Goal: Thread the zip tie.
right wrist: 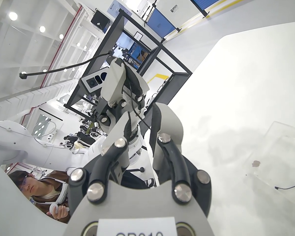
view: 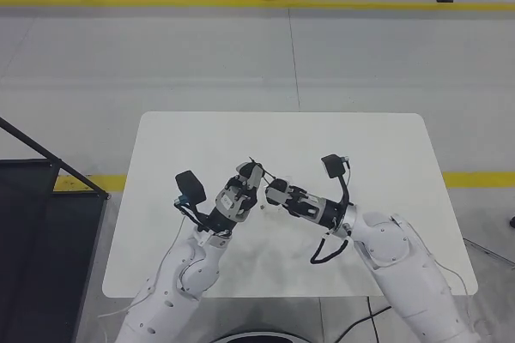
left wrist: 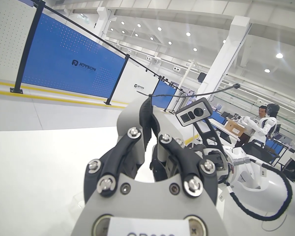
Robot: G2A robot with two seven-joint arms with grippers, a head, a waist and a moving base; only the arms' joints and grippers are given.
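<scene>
A thin black zip tie (left wrist: 199, 94) is held above the middle of the white table (view: 369, 154). My left gripper (left wrist: 150, 99) is shut on it near its thin end, and the strap bends out to one side, ending in the square head (left wrist: 237, 85). In the right wrist view the zip tie (right wrist: 64, 68) sticks out of the left gripper (right wrist: 115, 61), and its thin tail (right wrist: 137, 114) runs down between my right gripper's fingers. The right gripper (right wrist: 143, 121) is open around that tail. In the top view both grippers, left (view: 251, 176) and right (view: 269, 190), meet tip to tip.
A clear plastic tray (right wrist: 285, 143) lies on the table close to the right arm, with a spare black tie (right wrist: 287, 187) beside it. A black-framed dark panel (view: 17, 214) stands off the table's left edge. Open floor lies beyond the far edge.
</scene>
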